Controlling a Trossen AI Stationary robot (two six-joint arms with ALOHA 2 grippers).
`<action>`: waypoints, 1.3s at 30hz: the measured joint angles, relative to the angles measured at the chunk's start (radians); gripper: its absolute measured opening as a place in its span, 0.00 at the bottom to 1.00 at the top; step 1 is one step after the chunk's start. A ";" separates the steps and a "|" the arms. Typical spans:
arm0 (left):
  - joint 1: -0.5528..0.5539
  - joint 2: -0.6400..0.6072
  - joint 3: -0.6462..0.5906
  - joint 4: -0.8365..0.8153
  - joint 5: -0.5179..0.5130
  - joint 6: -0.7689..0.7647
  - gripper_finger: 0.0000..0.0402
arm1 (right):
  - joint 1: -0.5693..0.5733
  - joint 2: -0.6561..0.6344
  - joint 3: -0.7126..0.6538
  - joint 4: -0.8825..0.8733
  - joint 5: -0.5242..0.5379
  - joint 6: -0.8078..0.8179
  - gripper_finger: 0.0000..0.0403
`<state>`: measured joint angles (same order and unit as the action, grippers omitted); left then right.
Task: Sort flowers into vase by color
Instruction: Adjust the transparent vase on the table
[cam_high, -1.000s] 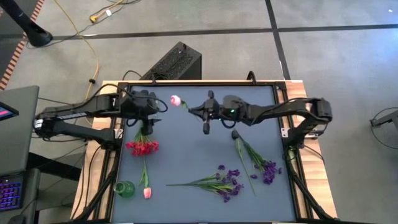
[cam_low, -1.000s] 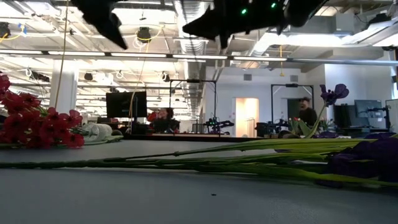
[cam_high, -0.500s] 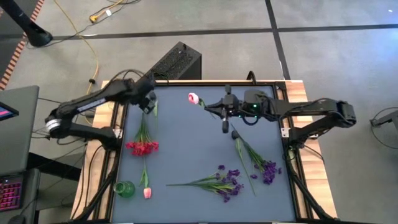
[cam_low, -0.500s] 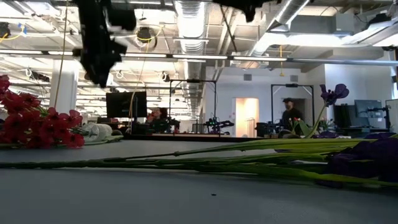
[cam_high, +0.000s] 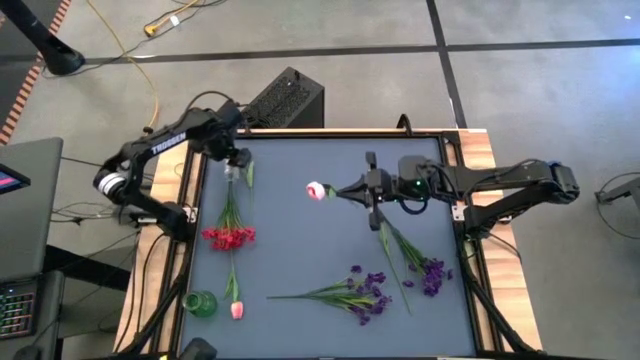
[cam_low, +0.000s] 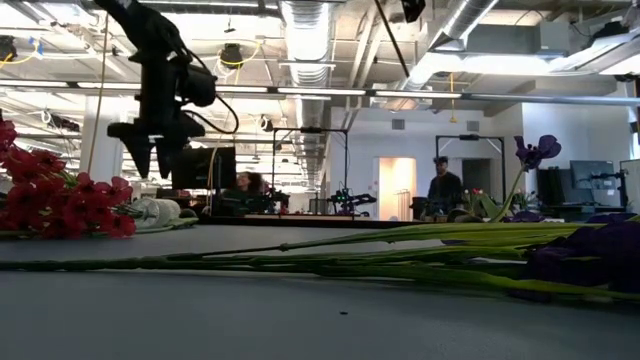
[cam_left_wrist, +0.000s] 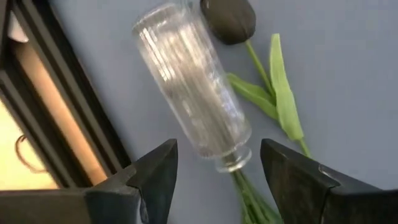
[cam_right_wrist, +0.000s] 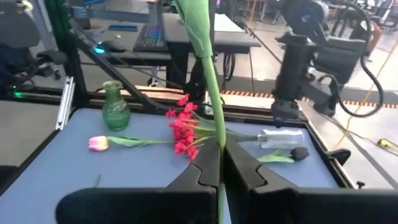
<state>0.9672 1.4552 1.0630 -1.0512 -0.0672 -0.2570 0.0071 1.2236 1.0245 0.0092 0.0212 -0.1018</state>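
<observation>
My right gripper (cam_high: 352, 189) is shut on a pink tulip, high over the middle of the table; its bud (cam_high: 317, 190) points toward the table's left. My left gripper (cam_high: 233, 163) is open at the far left corner. Its fingers stand on either side of the mouth of a clear glass vase (cam_left_wrist: 193, 87), without touching it. That vase lies on its side beside a dark tulip bud (cam_left_wrist: 229, 18). Red flowers (cam_high: 228, 236), a second pink tulip (cam_high: 237, 308) and purple bunches (cam_high: 365, 295) lie flat on the table. A green vase (cam_high: 200, 304) stands upright at the near left. My right gripper pinches the pink tulip's green stem (cam_right_wrist: 214, 134) between its two fingers. The fingers come level from the table's right and lie across the stem. The flower is lifted clear of the table, and its stem runs up out of the wrist view.
Another purple bunch (cam_high: 430, 270) with long stems lies near the right edge. The table's raised frame (cam_left_wrist: 56, 124) runs close by the clear vase. Open mat shows in the middle of the table (cam_high: 300, 240). People move about in the room behind.
My left gripper has swung from above the red flowers toward the far left corner and come down over the lying clear vase. My right gripper has carried the pink tulip toward the table's right edge, and the bud has moved right and nearer.
</observation>
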 joint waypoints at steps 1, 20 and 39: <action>0.000 0.006 0.000 0.009 0.001 -0.003 0.54 | 0.005 0.000 0.000 -0.005 0.000 -0.004 0.08; 0.033 0.228 0.004 0.099 -0.035 -0.079 0.54 | 0.020 0.000 0.000 -0.006 0.001 -0.029 0.08; 0.047 0.265 0.007 0.090 -0.031 -0.099 0.54 | 0.046 0.000 0.000 -0.044 -0.003 -0.031 0.09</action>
<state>1.0137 1.7206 1.0704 -0.9611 -0.0980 -0.3562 0.0534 1.2240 1.0245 -0.0345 0.0186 -0.1332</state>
